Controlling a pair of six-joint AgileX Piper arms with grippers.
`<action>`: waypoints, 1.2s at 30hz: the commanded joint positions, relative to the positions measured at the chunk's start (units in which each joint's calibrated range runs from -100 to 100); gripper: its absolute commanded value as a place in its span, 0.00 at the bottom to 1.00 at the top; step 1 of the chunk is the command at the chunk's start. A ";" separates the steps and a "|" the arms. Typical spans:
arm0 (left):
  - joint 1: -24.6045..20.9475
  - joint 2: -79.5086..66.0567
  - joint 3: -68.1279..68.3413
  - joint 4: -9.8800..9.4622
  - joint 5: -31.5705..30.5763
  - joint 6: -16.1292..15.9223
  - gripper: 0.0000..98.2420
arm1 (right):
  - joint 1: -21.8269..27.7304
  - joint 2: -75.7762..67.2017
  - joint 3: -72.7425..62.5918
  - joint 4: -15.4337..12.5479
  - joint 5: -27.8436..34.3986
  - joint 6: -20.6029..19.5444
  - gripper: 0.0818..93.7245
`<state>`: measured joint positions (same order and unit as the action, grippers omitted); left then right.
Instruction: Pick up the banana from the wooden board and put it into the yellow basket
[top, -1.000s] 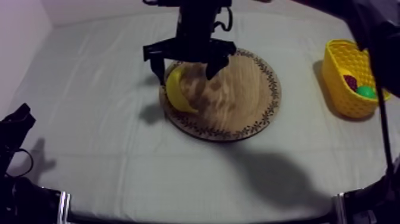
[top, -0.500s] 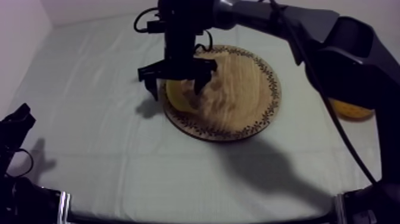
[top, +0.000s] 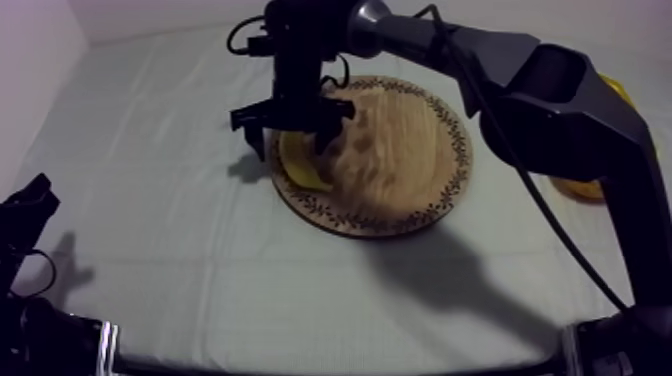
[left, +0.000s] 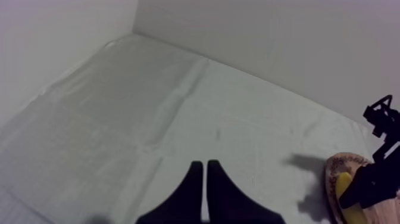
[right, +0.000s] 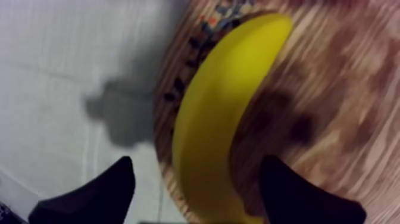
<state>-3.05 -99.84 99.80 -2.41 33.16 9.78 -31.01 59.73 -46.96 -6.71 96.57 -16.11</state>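
Observation:
The yellow banana (top: 300, 163) lies on the left edge of the round wooden board (top: 400, 150). My right gripper (top: 292, 138) hangs low over it, open, one finger outside the board's rim and the other over the wood. In the right wrist view the banana (right: 220, 113) runs between the two black fingers (right: 89, 199), which stand apart on either side of it without closing on it. The yellow basket (top: 588, 186) at the table's right is mostly hidden behind my right arm. My left gripper (left: 202, 179) is shut on nothing, above the cloth at the left (top: 25, 208).
The board's patterned rim (right: 196, 44) lies next to the banana, with grey-white cloth (top: 150, 150) beyond it. From the left wrist view the board (left: 340, 164) and my right gripper over it (left: 372, 179) are far off across open cloth.
My right gripper has come down from above the board to straddle the banana. The right arm has swung across and now covers most of the basket. The left arm has not moved.

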 joint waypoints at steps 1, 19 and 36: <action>-0.02 0.02 -0.02 -0.01 -0.01 0.01 0.00 | 0.15 0.57 -0.99 -0.15 0.01 0.12 0.60; -0.02 0.02 -0.02 -0.01 -0.01 0.01 0.00 | 0.85 3.12 -2.63 -0.72 -1.29 1.04 0.19; -0.02 0.02 -0.02 -0.01 -0.01 0.01 0.00 | 0.19 -11.06 3.34 -0.06 -1.23 1.45 0.19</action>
<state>-3.05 -99.84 99.80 -2.41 33.16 9.78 -30.76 50.83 -44.03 -7.01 95.24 -14.69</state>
